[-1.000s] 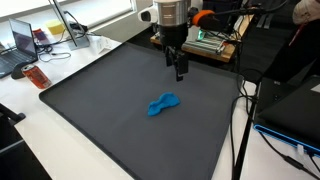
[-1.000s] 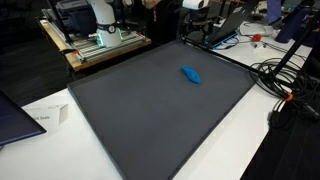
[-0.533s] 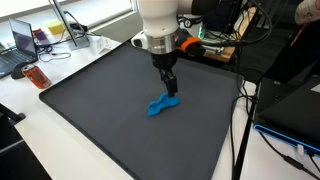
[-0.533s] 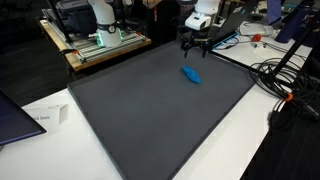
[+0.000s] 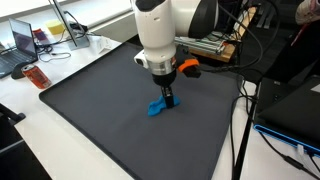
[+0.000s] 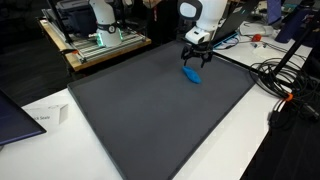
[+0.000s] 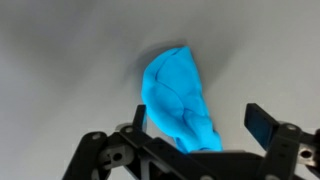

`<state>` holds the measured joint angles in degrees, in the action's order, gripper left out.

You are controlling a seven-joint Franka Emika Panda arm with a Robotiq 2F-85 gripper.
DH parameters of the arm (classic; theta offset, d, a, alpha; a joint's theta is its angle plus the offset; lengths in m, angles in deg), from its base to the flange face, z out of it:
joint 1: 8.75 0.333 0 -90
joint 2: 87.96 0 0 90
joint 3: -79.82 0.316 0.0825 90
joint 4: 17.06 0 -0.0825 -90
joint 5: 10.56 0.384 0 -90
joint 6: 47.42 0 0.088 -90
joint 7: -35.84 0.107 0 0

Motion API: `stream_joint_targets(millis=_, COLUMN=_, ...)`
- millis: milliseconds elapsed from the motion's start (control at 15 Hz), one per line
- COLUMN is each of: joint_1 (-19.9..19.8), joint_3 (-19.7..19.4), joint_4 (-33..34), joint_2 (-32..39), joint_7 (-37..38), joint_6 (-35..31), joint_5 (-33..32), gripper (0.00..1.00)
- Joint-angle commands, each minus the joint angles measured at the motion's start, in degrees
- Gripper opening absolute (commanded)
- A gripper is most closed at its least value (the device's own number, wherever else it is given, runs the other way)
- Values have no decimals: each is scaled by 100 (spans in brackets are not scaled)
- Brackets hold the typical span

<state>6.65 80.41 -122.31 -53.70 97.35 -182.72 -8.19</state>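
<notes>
The end effector (image 5: 169, 98) hangs low over the blue cloth (image 5: 157, 108), jaws spread wide and holding nothing. In both exterior views the bunched, elongated cloth lies on the dark grey mat (image 5: 90, 100) that covers most of the white tabletop (image 6: 250, 140), nearer the mat's far side (image 6: 191, 75). In an exterior view the end effector (image 6: 193, 62) stands directly above one end of the cloth. The wrist view shows the cloth (image 7: 180, 95) running up the picture from between the two black fingers (image 7: 262, 125). Its near end lies in the gap, with mat visible on either side. Whether the fingertips touch the fabric cannot be told.
</notes>
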Motion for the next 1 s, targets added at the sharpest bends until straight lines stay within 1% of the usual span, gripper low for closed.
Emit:
stream_joint_targets(millis=0, joint_1=131, joint_3=-118, joint_4=243, joint_2=282, joint_7=419, joint_6=-28, joint_5=-18, gripper=100)
stream_joint_targets(millis=200, joint_1=274, joint_3=-264, joint_4=323, joint_2=434, joint_7=664, joint_6=79, joint_5=-222, gripper=100)
stream_joint_targets(millis=467, joint_1=451, joint_3=-473, joint_4=314, joint_2=468, joint_7=776, joint_6=193, joint_5=-622, gripper=100)
stream_joint_targets(millis=733, joint_1=464, joint_3=-511, joint_4=347, joint_2=467, joint_7=682, joint_6=332, joint_5=-888, gripper=100)
stream_joint_targets(millis=933, joint_1=352, joint_3=-396, joint_4=382, joint_2=524, joint_7=527, joint_6=236, joint_5=-830, gripper=100)
